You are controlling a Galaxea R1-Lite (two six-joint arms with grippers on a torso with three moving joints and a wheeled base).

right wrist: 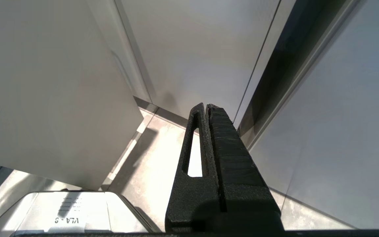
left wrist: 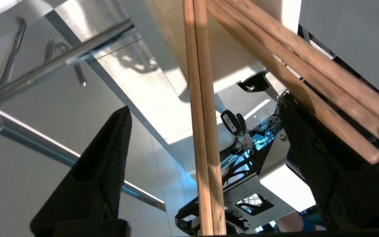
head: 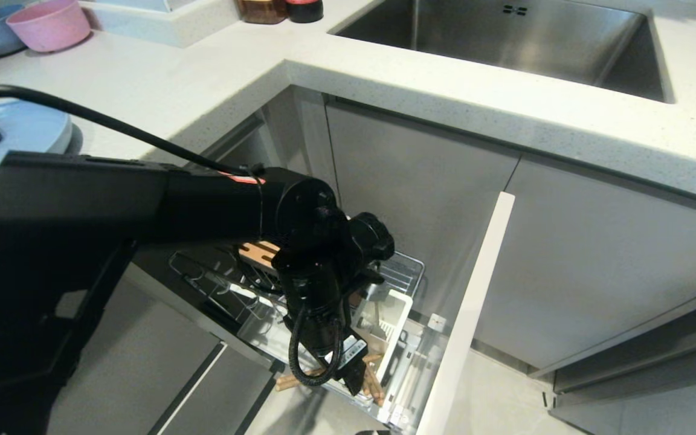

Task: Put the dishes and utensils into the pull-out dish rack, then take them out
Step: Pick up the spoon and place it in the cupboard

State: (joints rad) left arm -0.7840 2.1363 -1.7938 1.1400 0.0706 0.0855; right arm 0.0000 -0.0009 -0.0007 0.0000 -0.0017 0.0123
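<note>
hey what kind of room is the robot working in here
Most likely a home kitchen: a pale speckled countertop with a stainless sink set into it, grey cabinet fronts below, and a pull-out dish rack drawn out from under the counter.

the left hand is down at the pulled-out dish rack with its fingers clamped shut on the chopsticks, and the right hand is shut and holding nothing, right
Not quite. In the left wrist view the left hand is open: its fingers stand wide apart, clear of the chopsticks between them. The rest holds: it is down at the dish rack, and the right hand is shut, holding nothing.
</note>
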